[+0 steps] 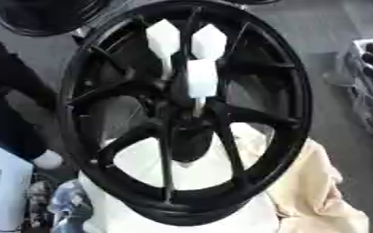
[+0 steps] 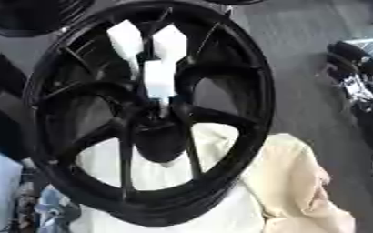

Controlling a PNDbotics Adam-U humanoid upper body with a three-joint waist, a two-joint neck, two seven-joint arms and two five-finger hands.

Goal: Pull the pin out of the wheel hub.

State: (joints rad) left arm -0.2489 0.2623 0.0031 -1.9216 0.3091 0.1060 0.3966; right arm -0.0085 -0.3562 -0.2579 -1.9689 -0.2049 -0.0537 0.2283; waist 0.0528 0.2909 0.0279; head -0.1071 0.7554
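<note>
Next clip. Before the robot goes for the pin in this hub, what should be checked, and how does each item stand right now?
1. Wheel hub in view and central: ok.
2. Pin found: three white-headed pins stand over the hub; which one to pull: cannot tell.
3. Lowest pin's thin shaft points into the hub: ok.
4. Wheel steady on the pale cloth: cannot tell.
5. A hand at a pin: not ok, none touches them.
6. Right hand ready: a black and silver shape at the right edge may be it: cannot tell.

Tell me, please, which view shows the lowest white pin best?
The left eye view: the lowest white pin stands near the picture's middle, its thin shaft visibly entering the wheel hub. The right eye view shows the same pin, its shaft fainter.
</note>
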